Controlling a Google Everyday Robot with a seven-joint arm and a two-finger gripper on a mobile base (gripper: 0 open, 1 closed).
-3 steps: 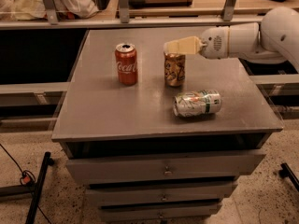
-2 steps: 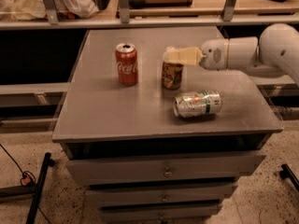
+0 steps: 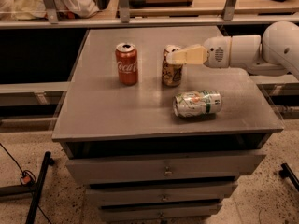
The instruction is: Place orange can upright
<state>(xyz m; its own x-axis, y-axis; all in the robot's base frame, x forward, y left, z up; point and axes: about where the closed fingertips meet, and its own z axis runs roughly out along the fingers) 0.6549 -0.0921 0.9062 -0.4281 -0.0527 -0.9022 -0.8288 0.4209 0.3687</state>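
Note:
The orange can (image 3: 171, 72), coppery with pale swirls and a silver top, stands upright on the grey table (image 3: 107, 111), right of centre toward the back. My gripper (image 3: 174, 57), cream-coloured on a white arm (image 3: 243, 50), reaches in from the right. It is level with the can's upper part and overlaps its top right side. Whether it touches the can cannot be told.
A red Coca-Cola can (image 3: 127, 63) stands upright to the left of the orange can. A green-and-white silver can (image 3: 197, 103) lies on its side in front of it, near the right front. A rail and shelf run behind the table. Drawers sit below the tabletop.
The gripper has come down slightly beside the can's top and the arm has shifted a little to the right. The orange can stays upright in about the same spot.

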